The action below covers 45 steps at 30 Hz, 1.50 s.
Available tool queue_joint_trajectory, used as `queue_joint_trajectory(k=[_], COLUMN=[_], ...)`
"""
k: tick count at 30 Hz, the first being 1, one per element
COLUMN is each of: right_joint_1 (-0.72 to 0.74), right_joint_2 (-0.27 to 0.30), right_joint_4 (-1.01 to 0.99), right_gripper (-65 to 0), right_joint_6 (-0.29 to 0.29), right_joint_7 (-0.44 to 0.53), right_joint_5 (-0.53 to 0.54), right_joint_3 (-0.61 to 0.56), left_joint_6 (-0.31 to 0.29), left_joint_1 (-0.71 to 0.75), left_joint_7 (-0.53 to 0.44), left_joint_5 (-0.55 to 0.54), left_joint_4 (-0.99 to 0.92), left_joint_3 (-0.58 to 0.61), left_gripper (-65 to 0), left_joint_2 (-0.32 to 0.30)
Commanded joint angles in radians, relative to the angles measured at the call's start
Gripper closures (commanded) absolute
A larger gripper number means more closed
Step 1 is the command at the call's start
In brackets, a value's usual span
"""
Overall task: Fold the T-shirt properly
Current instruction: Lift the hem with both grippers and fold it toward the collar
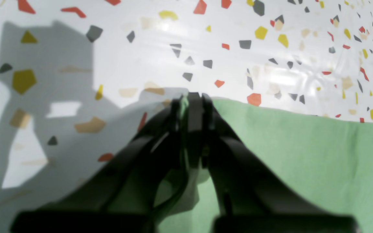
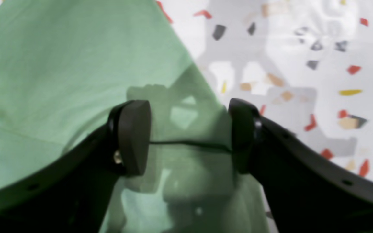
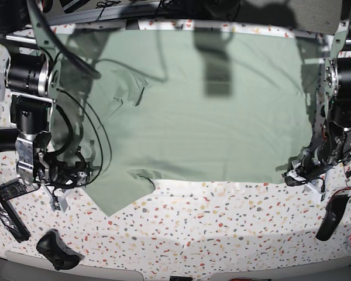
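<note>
1. Two grippers are on the cloth, and my left gripper (image 1: 191, 97) is clenched on a thin pinch of the T-shirt (image 3: 210, 134); in its wrist view a sliver of green shows between the closed jaws, right at the shirt's edge.
2. My right gripper (image 2: 188, 136) is released, jaws standing wide apart above a narrow point of the green cloth, with nothing caught between the pads (image 2: 134, 136).
3. Moving outward, the base view puts the left gripper (image 3: 295, 175) at the lower hem corner on that view's right, and the right gripper (image 3: 61, 178) by the sleeve on its left.
4. The T-shirt lies spread nearly flat across the speckled table (image 3: 222, 228), collar toward the base view's left, only light wrinkles near it.
5. As I judge it, no fold is made yet: one corner is held and the other is still to be grasped. Every fold, sleeves and body alike, remains to do.
</note>
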Motion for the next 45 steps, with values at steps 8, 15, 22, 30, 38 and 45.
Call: queue_joint_trajectory(k=[8,15,22,30,38,45], right_joint_1=[0.011,0.024,0.097,0.111,-0.002,-0.217], right_joint_2=[0.009,0.009,0.009,0.010,0.020,0.023], right_joint_4=[0.013,0.015,0.015,0.116,0.297,0.526], right_gripper=[-7.0,0.0,0.0,0.0,0.0,0.0], right_joint_6=[0.006,0.007,0.006,0.194,0.205,0.205], right_joint_7=[0.007,0.040,0.019,-0.033,-0.100,-0.116], right_joint_5=[0.006,0.006,0.007,0.097,0.147,0.149], right_joint_3=[0.002,0.002,0.002,0.002,0.002,0.023], left_joint_6=[-0.003,-0.003,-0.003,-0.003,-0.008,-0.051], left_joint_1=[-0.022,-0.023,-0.088,-0.169,-0.145,0.016], left_joint_7=[-0.070,-0.156,-0.125,0.058,0.325,0.431], left_joint_5=[0.006,0.006,0.008,0.005,-0.142,-0.264], left_joint_4=[0.006,0.008,0.009,0.042,0.178,0.398], left_joint_3=[0.000,0.000,0.000,0.000,0.000,0.000], left_gripper=[0.0,0.0,0.0,0.0,0.0,0.0], left_joint_2=[-0.006,-0.006,-0.006,-0.006,-0.032,-0.095])
